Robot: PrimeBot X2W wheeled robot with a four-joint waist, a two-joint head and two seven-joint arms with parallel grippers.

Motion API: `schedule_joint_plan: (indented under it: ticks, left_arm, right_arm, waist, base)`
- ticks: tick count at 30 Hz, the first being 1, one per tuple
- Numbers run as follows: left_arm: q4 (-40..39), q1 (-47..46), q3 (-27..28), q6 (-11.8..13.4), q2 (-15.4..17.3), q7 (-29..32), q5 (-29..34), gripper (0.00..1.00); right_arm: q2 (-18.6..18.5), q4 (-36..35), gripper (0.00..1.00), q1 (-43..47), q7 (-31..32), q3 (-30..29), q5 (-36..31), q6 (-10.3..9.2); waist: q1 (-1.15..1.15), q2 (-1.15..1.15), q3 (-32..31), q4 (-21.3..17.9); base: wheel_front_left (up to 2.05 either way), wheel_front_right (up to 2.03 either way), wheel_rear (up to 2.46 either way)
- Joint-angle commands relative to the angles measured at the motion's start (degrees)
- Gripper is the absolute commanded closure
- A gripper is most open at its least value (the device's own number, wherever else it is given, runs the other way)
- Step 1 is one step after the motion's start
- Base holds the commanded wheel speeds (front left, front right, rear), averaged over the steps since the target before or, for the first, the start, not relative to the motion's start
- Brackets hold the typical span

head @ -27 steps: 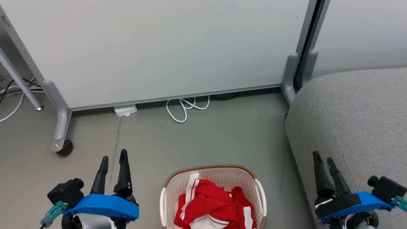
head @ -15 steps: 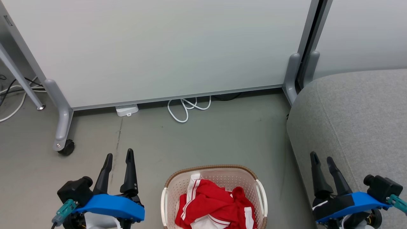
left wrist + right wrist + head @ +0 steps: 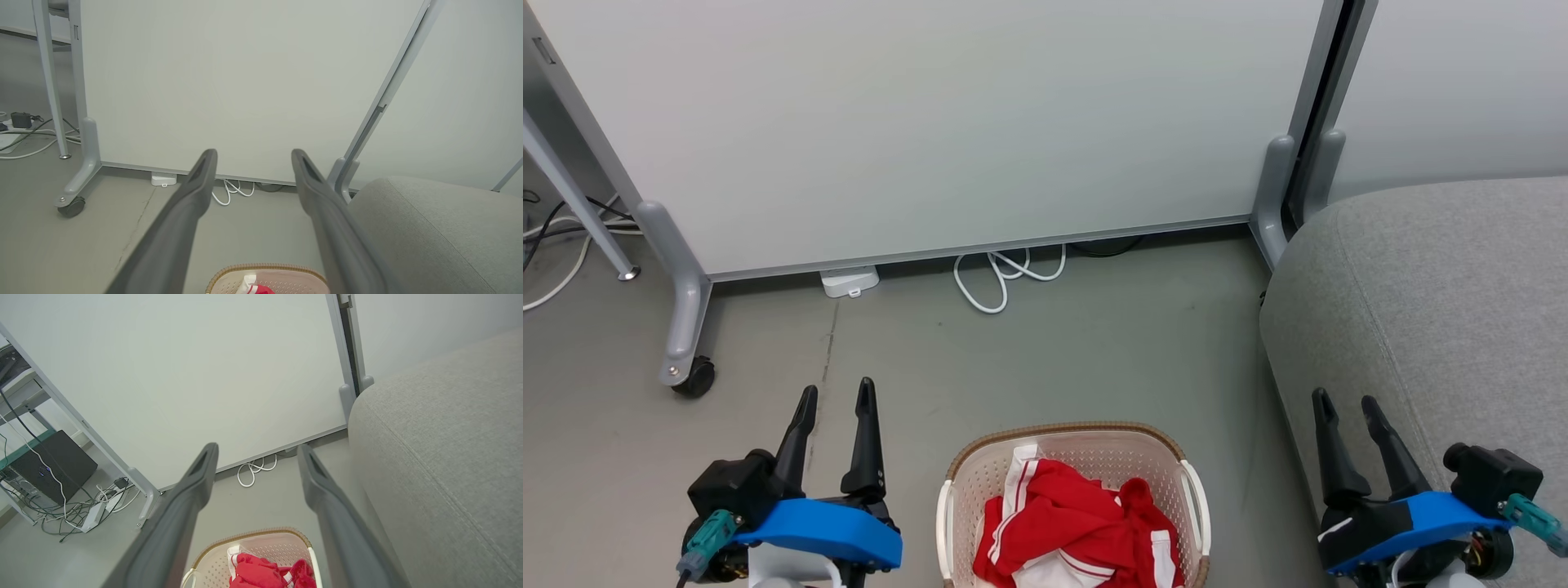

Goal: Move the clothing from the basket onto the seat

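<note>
Lying in the basket [image 3: 1066,430] — crumpled red-and-white clothing [image 3: 1062,523]

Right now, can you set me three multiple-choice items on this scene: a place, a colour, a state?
1. The sofa stands on which side of the basket? A the robot's right B the robot's left C behind it
2. The clothing is mostly: A blue B red C green
3. The left gripper's fingers are: A shut on clothing B shut, empty C open, empty

1 A: the head view shows it right of the basket.
2 B: red fabric with white stripes.
3 C: a clear gap, nothing between them.
</note>
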Motion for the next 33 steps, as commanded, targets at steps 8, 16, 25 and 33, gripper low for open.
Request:
schedule_joint_plan:
  ticks: [8, 16, 25, 33]
  left_arm:
    - [0.7, -1.2, 0.2, -0.3, 0.0, -1.3, 3.5, 0.0]
    - [0.9, -1.0, 0.0, -0.3, 0.0, -2.3, 5.9, 0.0]
    - [1.2, -1.1, -0.7, -0.2, 0.0, -3.2, 9.1, 0.0]
    - [1.1, -1.1, -1.2, -0.1, 0.1, -3.9, 11.9, 0.0]
  right_arm:
    - [-0.5, 0.0, 0.0, -0.9, -1.2, 0.1, -4.2, 0.13]
    - [-0.5, 0.4, 0.0, -1.0, -1.9, 0.0, -7.5, 0.13]
    - [-0.5, 0.8, 0.0, -1.0, -2.9, 0.4, -10.8, 0.14]
    - [-0.6, 1.0, 0.0, -1.1, -3.7, 0.7, -13.6, 0.11]
  waist:
    - [0.0, 0.0, 0.1, 0.1]
    - [0.0, 0.0, 0.1, 0.3]
    - [0.0, 0.0, 0.2, 0.6]
    - [0.0, 0.0, 0.3, 0.8]
  base:
    - [0.0, 0.0, 0.0]
    - [0.0, 0.0, 0.0]
    - [0.0, 0.0, 0.0]
    - [0.0, 0.0, 0.0]
